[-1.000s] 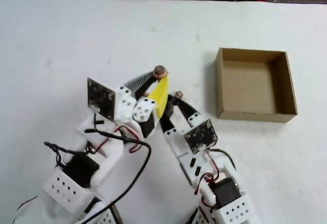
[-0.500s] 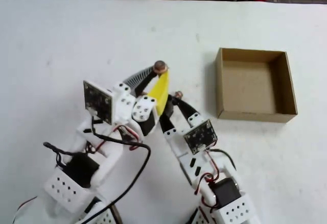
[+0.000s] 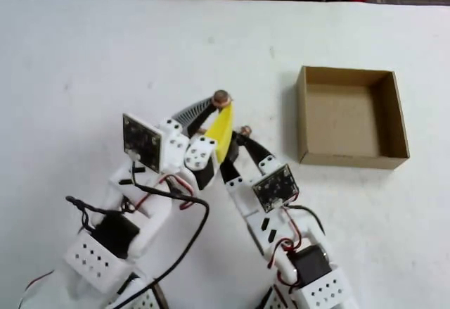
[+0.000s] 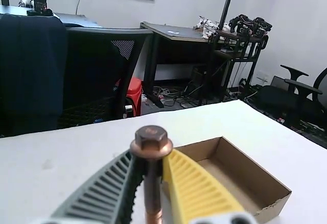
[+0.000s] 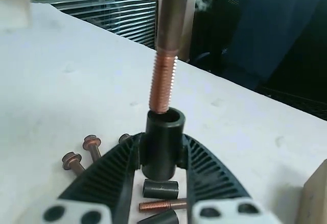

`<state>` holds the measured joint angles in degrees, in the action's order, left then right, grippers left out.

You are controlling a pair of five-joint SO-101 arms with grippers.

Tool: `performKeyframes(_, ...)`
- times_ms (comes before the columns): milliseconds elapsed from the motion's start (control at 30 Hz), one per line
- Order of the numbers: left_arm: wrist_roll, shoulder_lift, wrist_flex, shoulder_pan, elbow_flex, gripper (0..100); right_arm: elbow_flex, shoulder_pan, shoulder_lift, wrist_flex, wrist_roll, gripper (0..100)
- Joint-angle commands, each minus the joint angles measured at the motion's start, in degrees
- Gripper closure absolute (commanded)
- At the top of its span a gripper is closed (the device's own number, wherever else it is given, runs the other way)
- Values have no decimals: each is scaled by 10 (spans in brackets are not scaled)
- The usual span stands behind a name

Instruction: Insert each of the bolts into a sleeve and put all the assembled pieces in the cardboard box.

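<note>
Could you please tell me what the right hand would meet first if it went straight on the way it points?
Probably the left hand, whose yellow finger and bolt sit just past the right hand; depth is unclear.

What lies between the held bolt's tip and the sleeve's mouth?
Nothing. In the right wrist view the threaded tip of the bolt sits right at the open mouth of the sleeve; whether it has entered is unclear.
</note>
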<state>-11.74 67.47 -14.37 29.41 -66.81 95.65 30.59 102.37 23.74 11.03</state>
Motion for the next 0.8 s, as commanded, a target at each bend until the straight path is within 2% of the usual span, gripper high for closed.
performKeyframes(0,-1,3,16,8,2,976,-9,-4,8,-9,8,981)
performKeyframes(133,-35,4,16,9,2,976,-9,-4,8,-9,8,981)
performKeyframes(767,-37,5,11,9,-35,976,-7,-9,8,-8,8,981)
